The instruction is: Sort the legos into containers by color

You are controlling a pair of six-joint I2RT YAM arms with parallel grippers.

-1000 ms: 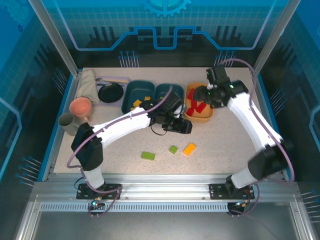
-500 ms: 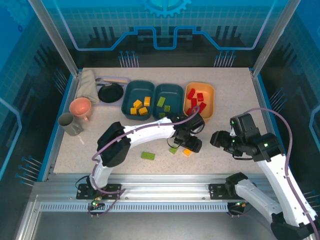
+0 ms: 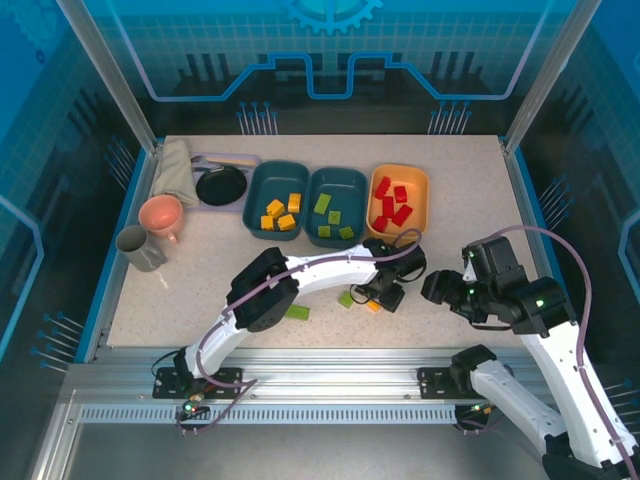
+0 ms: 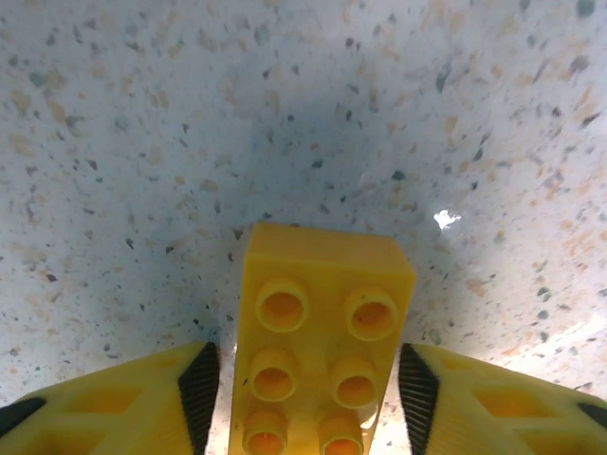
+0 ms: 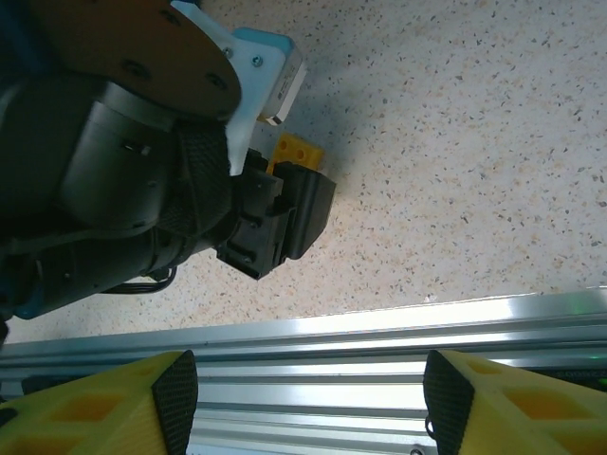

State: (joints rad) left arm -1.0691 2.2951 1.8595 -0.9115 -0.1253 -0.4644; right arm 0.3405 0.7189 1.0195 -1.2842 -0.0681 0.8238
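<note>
- Along the near edge runs an aluminium rail [image 3: 330, 365]. Beyond it lies a speckled beige table [image 3: 450, 200], enclosed by blue-lit panel walls.
- With 6 o'clock at the arm bases, the left arm stretches from 7 o'clock across to about 4 o'clock. There the left gripper [image 3: 385, 297] points down onto the tabletop.
- Its yellow fingers [image 4: 199, 384] sit either side of a yellow-orange lego [image 4: 318, 332] lying studs up. A sliver of table shows beside one pad, and the brick is not pinched yet.
- The right arm rises from 5 o'clock and folds back. The right gripper [image 3: 435, 290] hangs just beside the left one, fingers spread wide around nothing.
- Two green legos lie loose, one [image 3: 351, 298] just beside the left gripper, one [image 3: 297, 313] at 7 o'clock under the arm.
- At 12 o'clock sit three containers in a row:
  - a teal bin [image 3: 255, 190] with yellow-orange bricks
  - a second teal bin [image 3: 345, 178] with green ones
  - an orange bin [image 3: 425, 200] with red ones
- At 10 o'clock are a grey cup [image 3: 138, 247], a pink cup [image 3: 160, 213], a black pan [image 3: 220, 185] and a folded cloth [image 3: 175, 165].
</note>
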